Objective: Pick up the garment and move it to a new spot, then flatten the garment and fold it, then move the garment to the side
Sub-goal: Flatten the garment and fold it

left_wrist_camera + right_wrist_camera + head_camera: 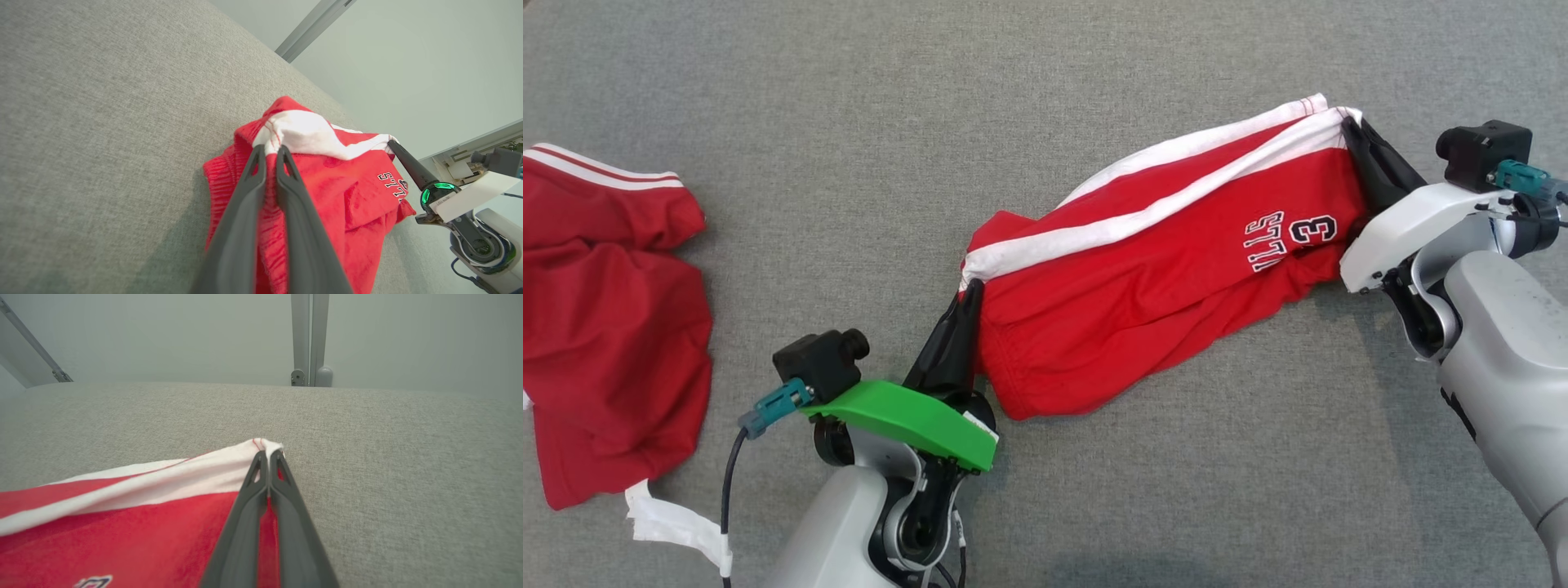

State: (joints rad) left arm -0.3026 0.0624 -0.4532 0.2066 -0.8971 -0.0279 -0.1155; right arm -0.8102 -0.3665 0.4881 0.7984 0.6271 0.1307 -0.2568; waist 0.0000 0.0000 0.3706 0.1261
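Red cloth, task item: red jersey garment (1160, 302) with a white side stripe, white-outlined lettering and a "3". It is in the middle-right of the head view, held on a slant between the two arms.
Left end effector (969, 292): nearly closed, pinching the white band at the garment's near-left corner. In the left wrist view, cloth is caught between the two dark fingers (250, 196).
Right end effector (1353, 124): closed tight on the far-right corner of the white stripe. In the right wrist view, white cloth bunches over the tips of its fingers (249, 506).
Garment hang: top edge slack from one grip to the other. The lower edge bellies downward with a shadow under it. Cannot tell whether the lowest fold touches the surface.
Arm covers: green plate (907, 416) on the left wrist, white plate (1413, 220) on the right.
Surface: grey woven-fabric tabletop (980, 106), even in texture.
Other item: second red garment with a red-and-white striped band (613, 327), crumpled on the tabletop at the left edge of the head view, well apart from the held one. A white cloth strip (674, 527) lies at its lower corner.
Room: plain pale wall (163, 335) beyond the tabletop's far edge. A grey metal upright (309, 335) with a bracket at its foot stands against the wall. A slanted grey rail (314, 24) shows in the left wrist view.
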